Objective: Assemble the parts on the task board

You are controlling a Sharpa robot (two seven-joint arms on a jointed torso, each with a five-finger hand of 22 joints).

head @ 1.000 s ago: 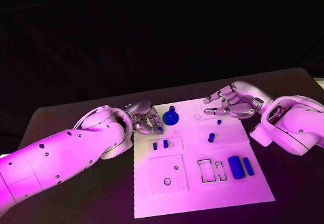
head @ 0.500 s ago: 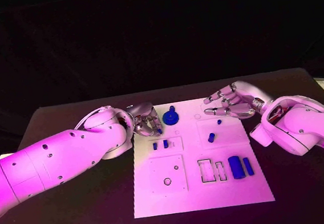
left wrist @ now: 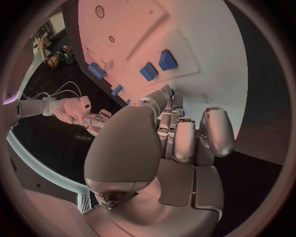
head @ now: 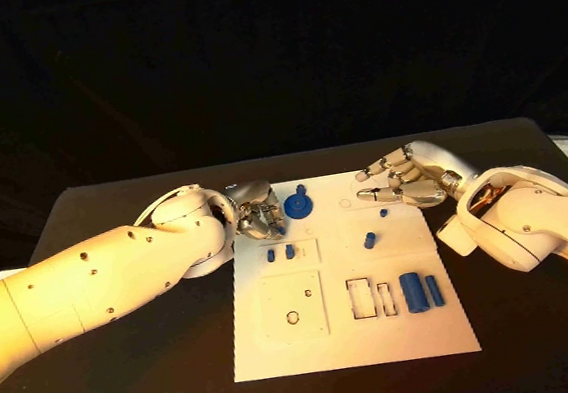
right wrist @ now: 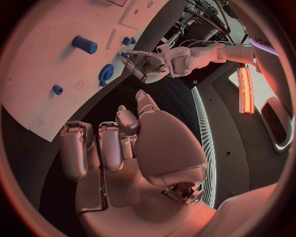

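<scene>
Left robot hand (head: 256, 217) hovering at the task board's (head: 338, 350) far left corner, fingers curled around a small blue part (head: 275, 224), apparently pinched at the tips. Right robot hand (head: 401, 182) poised over the far right edge, fingers loosely apart, holding nothing. Blue gear (head: 298, 203) lying between them, near the board's far edge. Best now: keep that pinch firm, square the part upright over its socket, lower slowly, release only once seated. Slanted entry risks jamming.
</scene>
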